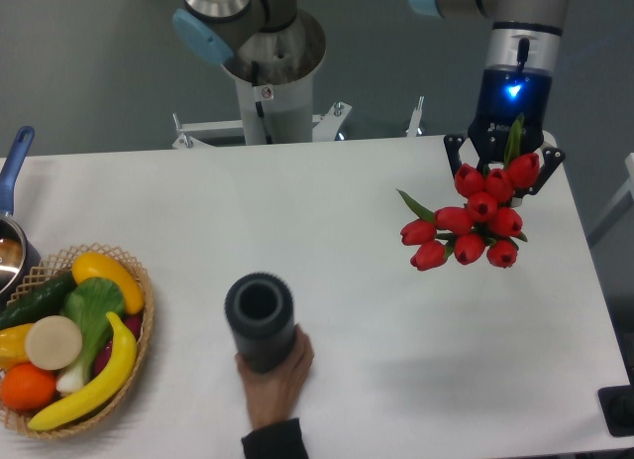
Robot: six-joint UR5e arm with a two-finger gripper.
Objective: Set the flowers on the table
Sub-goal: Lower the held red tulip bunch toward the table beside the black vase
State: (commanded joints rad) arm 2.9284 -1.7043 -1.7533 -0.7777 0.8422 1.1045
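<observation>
The flowers, a bunch of red tulips with green leaves, hang in the air above the right side of the white table, heads turned toward the camera. Their stems are mostly hidden behind the heads. My gripper is directly above and behind the bunch and is shut on its stem end. The fingertips are hidden by the blooms, and one green leaf stands up in front of the gripper body.
A dark grey ribbed vase stands at the table's front middle, steadied by a human hand. A wicker basket of fruit and vegetables sits at the front left. A pot with a blue handle is at the left edge.
</observation>
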